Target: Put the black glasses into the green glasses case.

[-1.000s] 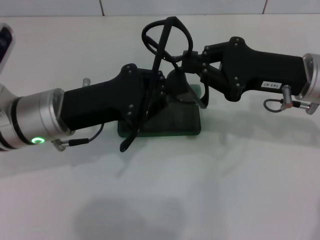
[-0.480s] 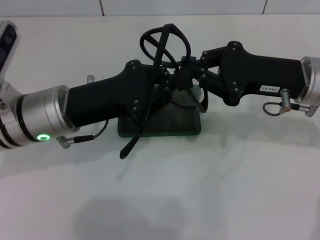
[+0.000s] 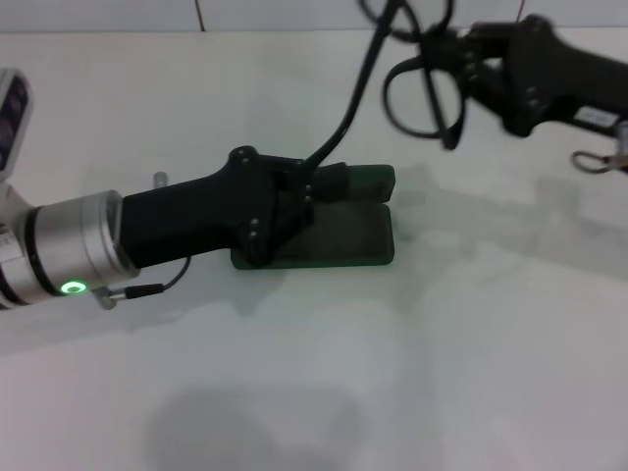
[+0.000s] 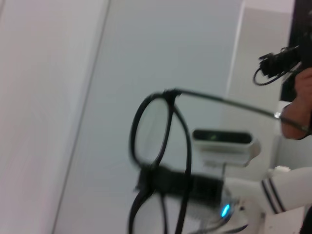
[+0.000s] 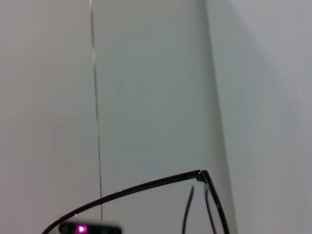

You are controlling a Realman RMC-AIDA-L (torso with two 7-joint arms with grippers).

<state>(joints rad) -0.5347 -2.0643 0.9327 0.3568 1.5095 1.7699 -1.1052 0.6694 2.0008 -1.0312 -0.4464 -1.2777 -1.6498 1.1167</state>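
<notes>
The black glasses [image 3: 420, 94] hang in the air at the far right, above the table, with my right gripper [image 3: 461, 71] shut on their frame. One long temple arm slants down from them to the tip of my left gripper [image 3: 332, 183]. That gripper is high over the open green glasses case [image 3: 365, 241], at the hinge by the lid [image 3: 375, 178]; I cannot make out how its fingers stand. In the left wrist view the glasses [image 4: 168, 122] fill the middle. The right wrist view catches only a temple and a rim of the glasses [image 5: 146, 186].
The white table [image 3: 314, 392] spreads around the case, and a tiled wall [image 3: 196, 14] runs along its far edge. My left arm [image 3: 147, 231] crosses the table from the left to the case.
My right gripper has carried the glasses up and to the far right, off the case. My left gripper has dropped slightly, still well above the case, and the glasses no longer hang across it.
</notes>
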